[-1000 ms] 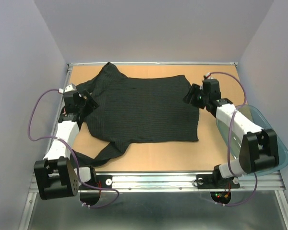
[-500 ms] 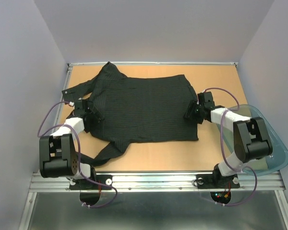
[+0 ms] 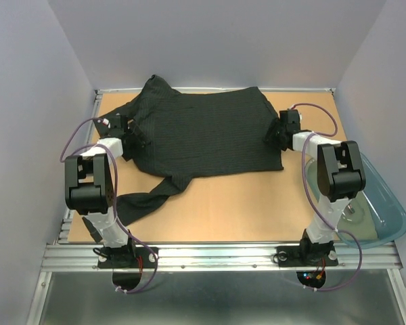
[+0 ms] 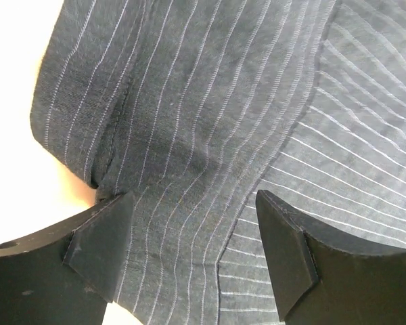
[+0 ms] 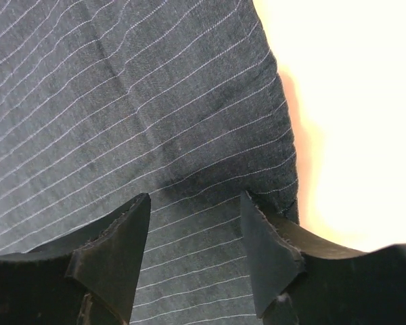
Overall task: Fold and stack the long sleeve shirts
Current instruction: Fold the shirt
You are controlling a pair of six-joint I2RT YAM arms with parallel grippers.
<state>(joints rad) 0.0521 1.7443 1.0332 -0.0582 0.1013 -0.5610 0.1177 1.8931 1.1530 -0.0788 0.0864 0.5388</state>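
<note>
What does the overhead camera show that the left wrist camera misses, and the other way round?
Only the overhead view shows the whole shirt spread on the table, one sleeve trailing toward the near edge, the left arm, the right arm and a bluish tub at the right. Only the left wrist view shows the cloth's fine pale stripes and a seam, with the left pincer open over them. Both show dark cloth under that pincer.

walls: pale lilac | table: tan wood | front rail: metal | light: even
</note>
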